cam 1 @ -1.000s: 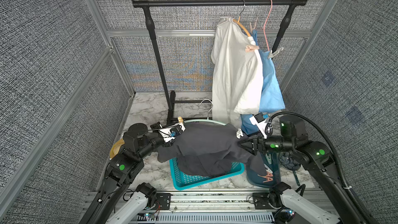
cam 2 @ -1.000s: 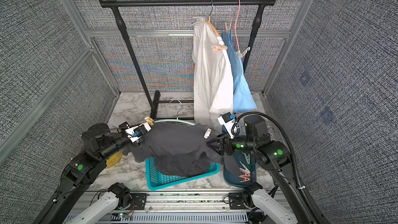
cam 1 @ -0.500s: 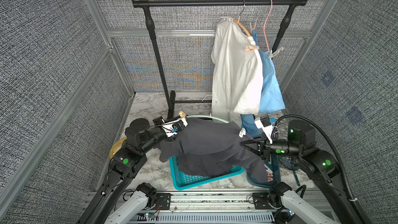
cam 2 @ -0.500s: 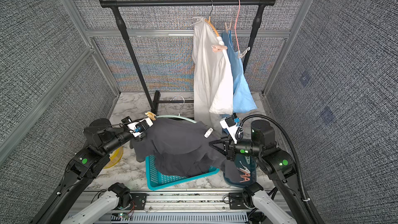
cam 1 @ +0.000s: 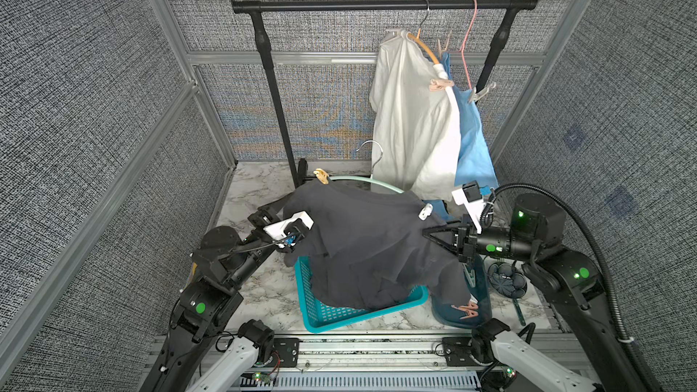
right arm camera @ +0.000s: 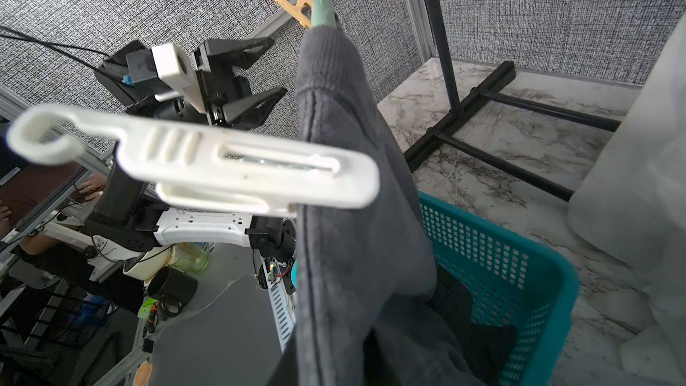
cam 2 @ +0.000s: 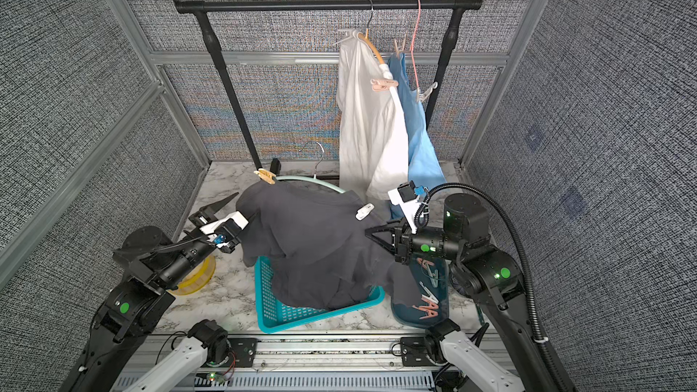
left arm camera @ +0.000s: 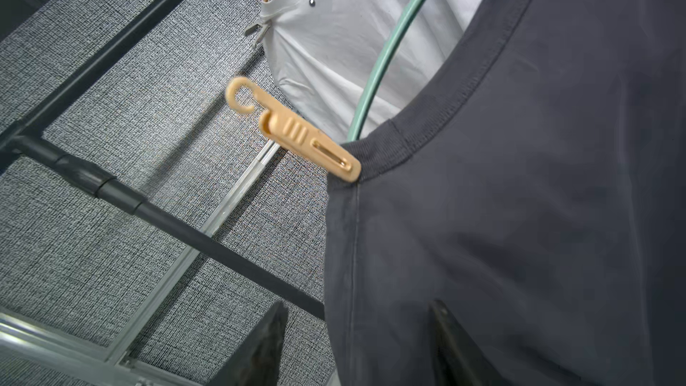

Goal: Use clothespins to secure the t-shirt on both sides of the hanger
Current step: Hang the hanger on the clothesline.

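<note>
In both top views the dark t-shirt (cam 1: pixel 369 243) hangs on a mint hanger (cam 1: pixel 362 181) held above the teal basket (cam 1: pixel 339 314), with its hem sagging into it. A beige pin (cam 1: pixel 321 176) clamps the shoulder on the left arm's side, and a white pin (cam 1: pixel 425 211) clamps the shoulder on the right arm's side. The right gripper (cam 1: pixel 425 231) has its fingers drawn to a point, pinched on the t-shirt just below the white pin. The left gripper (cam 2: pixel 235 207) sits just beside the opposite shoulder edge; only one finger shows there. Spare pins (cam 2: pixel 426 305) lie in a dark tub (cam 2: pixel 405 316) under the right arm. The left wrist view shows that gripper's fingers (left arm camera: pixel 267 343) well apart with nothing gripped and the t-shirt's edge falling between them. The beige pin (left arm camera: pixel 308 142) bites the collar seam where the hanger (left arm camera: pixel 375 79) enters the neck. In the right wrist view the white pin (right arm camera: pixel 222 165) is clipped across the fabric-covered hanger arm. The right gripper's own fingers just show at the bottom edge there. Beyond, the left gripper (right arm camera: pixel 267 72) stands wide open and empty.
</note>
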